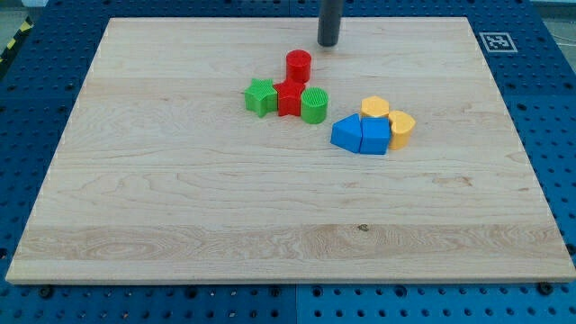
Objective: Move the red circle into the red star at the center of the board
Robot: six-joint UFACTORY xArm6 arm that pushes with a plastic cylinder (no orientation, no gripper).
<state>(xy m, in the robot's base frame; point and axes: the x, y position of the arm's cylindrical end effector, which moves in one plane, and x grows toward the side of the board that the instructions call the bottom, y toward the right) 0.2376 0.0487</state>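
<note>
Above red circle (299, 65), my tip (328, 43); circle touches red star (290, 97)

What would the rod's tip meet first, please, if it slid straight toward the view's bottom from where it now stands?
Probably my tip would pass just right of the red circle and meet the green cylinder first, though depth is unclear.

red blocks (298, 65): 2 | green blocks (260, 96): 2 | blue blocks (346, 133): 2 | yellow blocks (375, 108): 2
</note>
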